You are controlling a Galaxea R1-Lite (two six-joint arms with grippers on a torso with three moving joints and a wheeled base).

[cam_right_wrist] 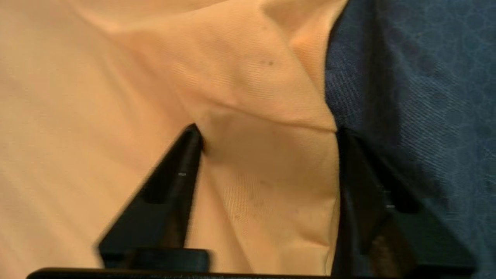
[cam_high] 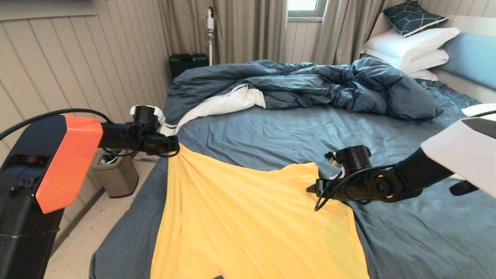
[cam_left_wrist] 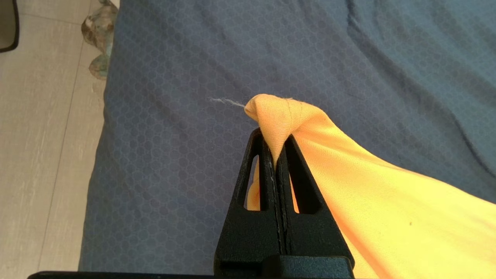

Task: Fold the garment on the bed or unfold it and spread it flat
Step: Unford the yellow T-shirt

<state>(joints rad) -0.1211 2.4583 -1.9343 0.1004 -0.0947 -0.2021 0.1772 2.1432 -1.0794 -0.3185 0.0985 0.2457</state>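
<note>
The yellow-orange garment (cam_high: 248,217) lies spread over the near part of the bed (cam_high: 310,128), running out of view at the bottom. Its far left corner (cam_left_wrist: 277,112) is pinched in my left gripper (cam_high: 175,149) (cam_left_wrist: 274,137), which is shut on it and holds it pulled taut near the bed's left edge. My right gripper (cam_high: 312,190) (cam_right_wrist: 267,133) is at the garment's far right corner. It is open, its two fingers (cam_right_wrist: 182,170) straddling a fold of the yellow fabric (cam_right_wrist: 267,174) by the garment's edge.
A rumpled dark blue duvet (cam_high: 310,85) with white lining lies across the far half of the bed. White pillows (cam_high: 410,46) are stacked at the far right by the headboard. A small bin (cam_high: 116,174) stands on the floor left of the bed.
</note>
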